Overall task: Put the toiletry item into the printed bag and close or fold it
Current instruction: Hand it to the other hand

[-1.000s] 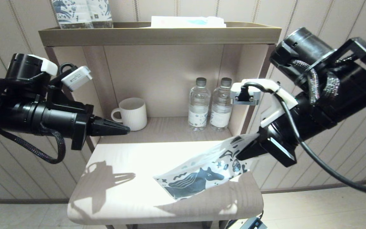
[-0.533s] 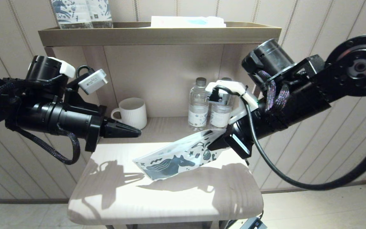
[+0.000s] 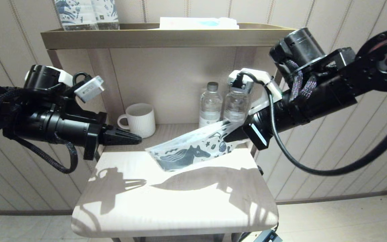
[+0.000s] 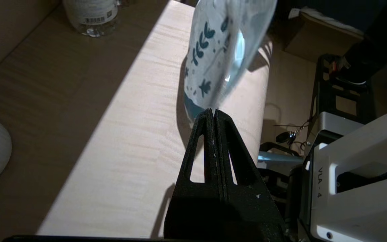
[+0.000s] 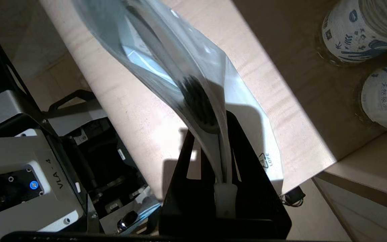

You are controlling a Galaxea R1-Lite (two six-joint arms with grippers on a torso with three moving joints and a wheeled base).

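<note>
Right hand pinches the printed bag aloft, slanting over the table.

A pale wooden stand has a sunlit front ledge and a recessed shelf behind it. On the recessed shelf stand 1 white ribbed mug at the left and 2 clear water bottles side by side at the right. A flat white item and water bottles with printed labels sit on the top tray.
</note>
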